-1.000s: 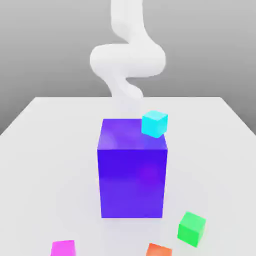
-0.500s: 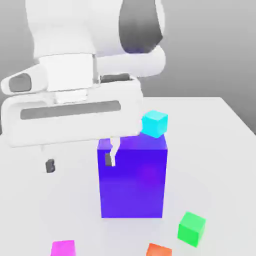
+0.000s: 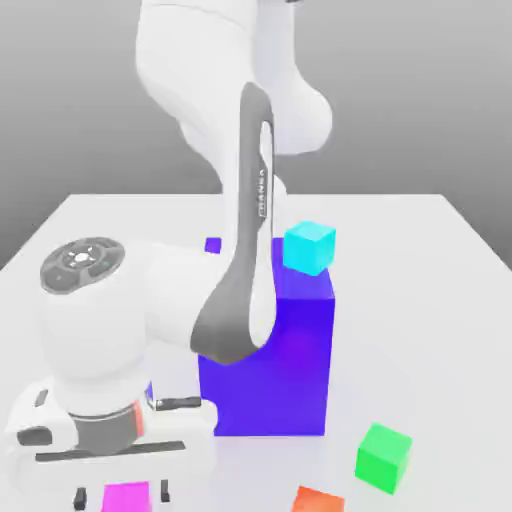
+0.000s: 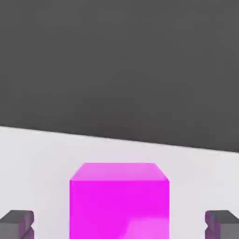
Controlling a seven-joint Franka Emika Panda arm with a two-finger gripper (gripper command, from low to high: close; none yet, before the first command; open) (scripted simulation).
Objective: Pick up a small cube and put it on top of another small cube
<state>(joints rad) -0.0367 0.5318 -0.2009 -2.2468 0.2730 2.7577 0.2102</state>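
Observation:
A small magenta cube (image 3: 127,497) rests on the white table (image 3: 440,300) at the front, toward the exterior view's left. My gripper (image 3: 121,493) has come down over it, one dark finger on each side. In the hand view the magenta cube (image 4: 119,196) sits between the fingertips (image 4: 16,223), with a bare gap on both sides, so the gripper (image 4: 119,224) is open and touching nothing. A small cyan cube (image 3: 309,247) sits on the top back corner of a tall blue block (image 3: 290,370). A green cube (image 3: 383,456) and an orange cube (image 3: 318,501) lie at the front right.
The tall blue block stands mid-table, just behind and to the right of my hand. My white arm bends down in front of the block's left side and hides part of it.
The arm has swung from above the blue block down to the front left. The hand now sits low over the magenta cube, with its fingers on either side of it.

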